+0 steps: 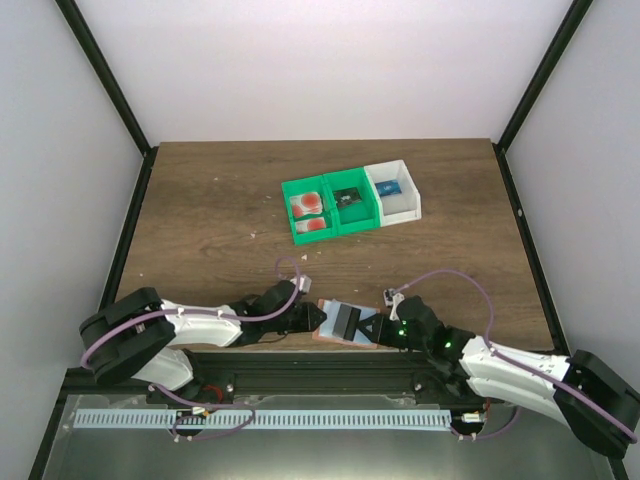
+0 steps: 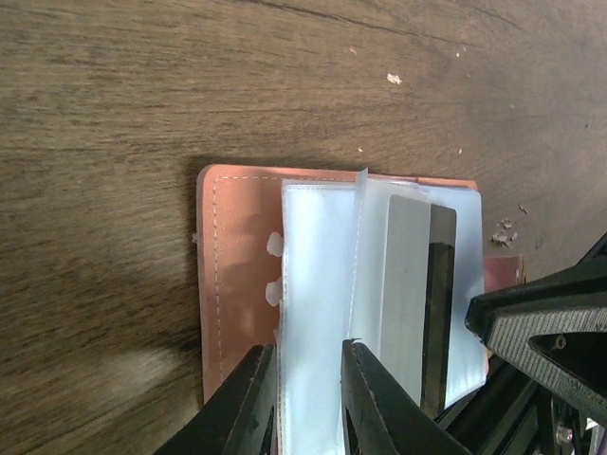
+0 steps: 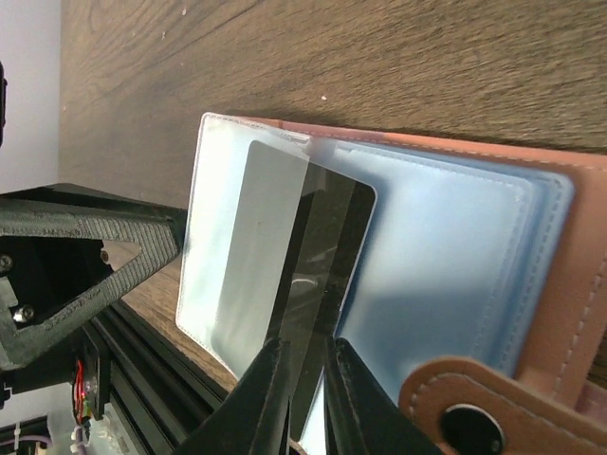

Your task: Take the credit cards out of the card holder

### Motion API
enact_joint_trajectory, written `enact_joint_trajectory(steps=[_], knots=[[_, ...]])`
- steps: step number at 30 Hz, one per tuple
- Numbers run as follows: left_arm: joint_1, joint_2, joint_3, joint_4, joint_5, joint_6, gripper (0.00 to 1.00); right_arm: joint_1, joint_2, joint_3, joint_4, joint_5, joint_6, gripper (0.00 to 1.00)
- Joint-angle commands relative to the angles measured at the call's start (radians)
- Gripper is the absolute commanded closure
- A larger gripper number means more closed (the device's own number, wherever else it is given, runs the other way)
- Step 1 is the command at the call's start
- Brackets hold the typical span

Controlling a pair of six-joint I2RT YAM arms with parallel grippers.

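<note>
Card holder (image 2: 237, 275) at table (image 1: 220, 200) edge, left end effector (image 2: 308, 398), right end effector (image 3: 305, 398) flanking

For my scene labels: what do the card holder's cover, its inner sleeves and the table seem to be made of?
The cover of the card holder looks like pink leather or imitation leather: matte, stitched along the edge. The sleeves look like thin clear plastic: glossy, with a card visible through them. The table looks like wood or wood-print laminate, by its grain.
</note>
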Motion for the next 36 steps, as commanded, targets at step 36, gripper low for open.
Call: enact_joint_trajectory(steps=[36], knots=[[-0.054,0.183,-0.102,0.355,0.086,0.046,1.0,-0.003,0.174,0.044,0.086,0.056,0.085,0.62]])
